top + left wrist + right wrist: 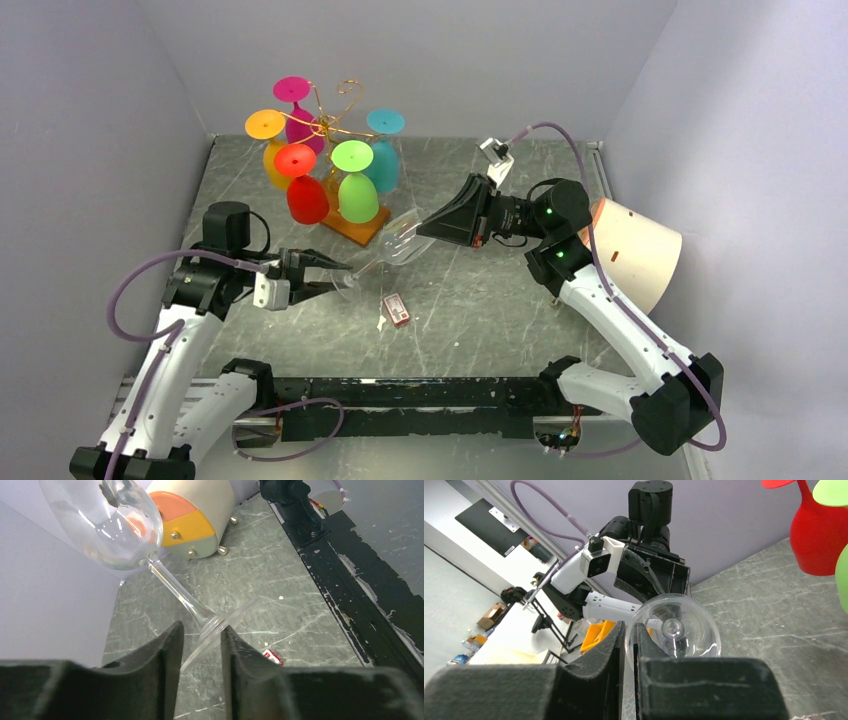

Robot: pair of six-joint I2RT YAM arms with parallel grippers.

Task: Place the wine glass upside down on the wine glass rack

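Observation:
A clear wine glass (400,240) hangs nearly level above the table, bowl to the right and foot to the left. My right gripper (425,228) is shut on the bowl's rim, and the right wrist view shows the rim pinched between its jaws (629,626) with the wine glass (684,630) beyond. My left gripper (342,278) is open, its jaws either side of the glass's foot. In the left wrist view the foot (217,627) lies slantwise in that gripper's (202,628) gap, against the right finger. The gold wire wine glass rack (335,105) stands at the back left.
Several coloured glasses (357,190) hang upside down on the rack above its wooden base (362,230). A beige drum (635,250) lies on its side at the right. A small red and white packet (396,309) lies on the table below the glass.

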